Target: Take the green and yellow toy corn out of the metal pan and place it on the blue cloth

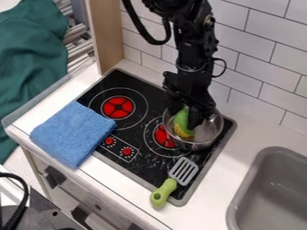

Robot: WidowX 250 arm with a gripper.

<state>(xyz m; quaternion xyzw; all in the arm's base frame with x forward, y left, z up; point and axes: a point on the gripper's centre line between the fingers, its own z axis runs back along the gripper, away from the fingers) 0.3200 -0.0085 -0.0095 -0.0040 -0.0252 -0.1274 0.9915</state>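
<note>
The black gripper (pixel 184 113) hangs down over the metal pot (pixel 208 137), at the back right of the stove. It is open around a green and yellow toy (pixel 182 124), which looks like corn, with the green part up between the fingers. The toy's yellow lower end is down inside the pot, near its left wall; whether it touches the bottom cannot be seen. The pot stands partly over the right red burner (pixel 163 137).
A spatula (pixel 183 171) with a green handle lies across the stove's front right edge. A folded blue cloth (pixel 73 134) covers the front left edge of the stove (pixel 111 126). At the right is a grey sink (pixel 242 197); a tiled wall (pixel 264 67) rises behind.
</note>
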